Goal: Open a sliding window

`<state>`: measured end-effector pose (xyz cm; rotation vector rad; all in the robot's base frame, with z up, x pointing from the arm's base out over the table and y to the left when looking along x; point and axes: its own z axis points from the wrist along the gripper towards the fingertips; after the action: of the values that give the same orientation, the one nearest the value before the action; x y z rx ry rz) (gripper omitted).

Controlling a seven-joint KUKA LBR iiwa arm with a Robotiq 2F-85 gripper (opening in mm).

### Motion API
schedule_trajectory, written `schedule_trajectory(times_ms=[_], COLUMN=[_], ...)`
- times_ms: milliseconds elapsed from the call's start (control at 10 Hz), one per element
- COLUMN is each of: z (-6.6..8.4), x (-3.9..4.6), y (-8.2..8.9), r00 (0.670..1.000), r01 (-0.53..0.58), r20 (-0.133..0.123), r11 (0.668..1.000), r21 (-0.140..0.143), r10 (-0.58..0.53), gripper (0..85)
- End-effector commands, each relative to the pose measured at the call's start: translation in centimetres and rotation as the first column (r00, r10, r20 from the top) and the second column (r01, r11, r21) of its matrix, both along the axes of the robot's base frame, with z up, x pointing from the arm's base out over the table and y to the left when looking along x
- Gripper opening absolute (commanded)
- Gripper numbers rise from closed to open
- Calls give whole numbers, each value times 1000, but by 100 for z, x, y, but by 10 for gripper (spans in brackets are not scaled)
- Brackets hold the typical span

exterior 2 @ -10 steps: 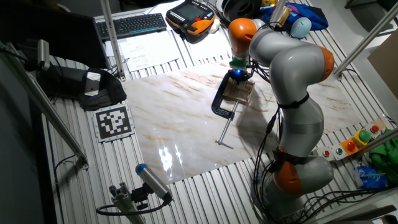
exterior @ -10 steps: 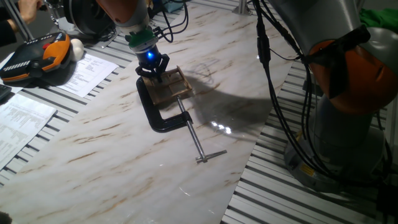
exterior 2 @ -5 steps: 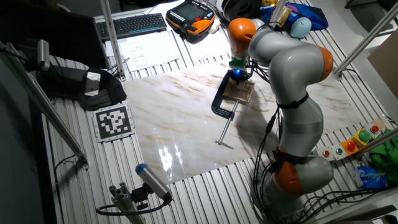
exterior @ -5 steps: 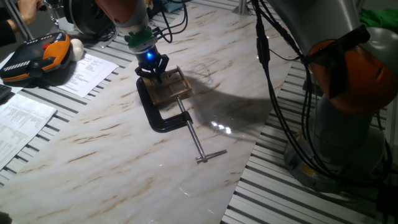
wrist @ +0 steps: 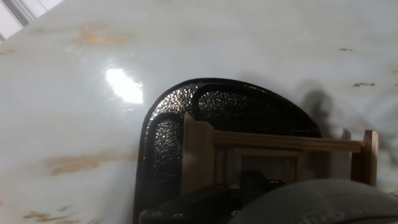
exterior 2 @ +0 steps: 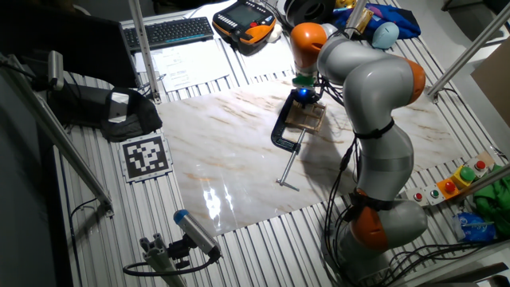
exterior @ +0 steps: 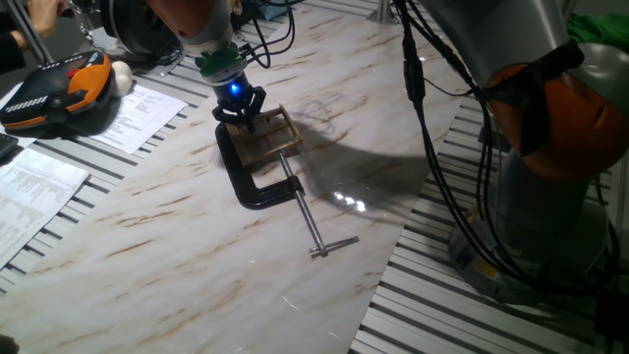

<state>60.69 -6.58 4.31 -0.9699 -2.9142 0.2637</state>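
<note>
Fingers of the gripper [exterior: 239,106] sit down on the sliding window [exterior: 265,136], near the marble counter's far edge; whether they pinch a bar I cannot tell. Since a second ago the hand has crept slightly, perhaps nudging the sash. Every view shows the frame against the black C-clamp [wrist: 180,124].

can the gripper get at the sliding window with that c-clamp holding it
Probably yes. The gripper is already down on the sliding window from above, and the black C-clamp grips two opposite sides, leaving the top free. The jaws are closed.
</note>
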Motion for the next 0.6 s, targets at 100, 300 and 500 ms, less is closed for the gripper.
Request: schedule_trajectory(times_ms=[100,300,500], z=[5,11,10], x=[6,14,16], y=[14,40,52], r00=[1000,1000,1000], r01=[0,2,3], r20=[0,-1,-1], r11=[1000,1000,1000], r21=[2,4,4], r10=[0,-2,-3], gripper=[0,0,0])
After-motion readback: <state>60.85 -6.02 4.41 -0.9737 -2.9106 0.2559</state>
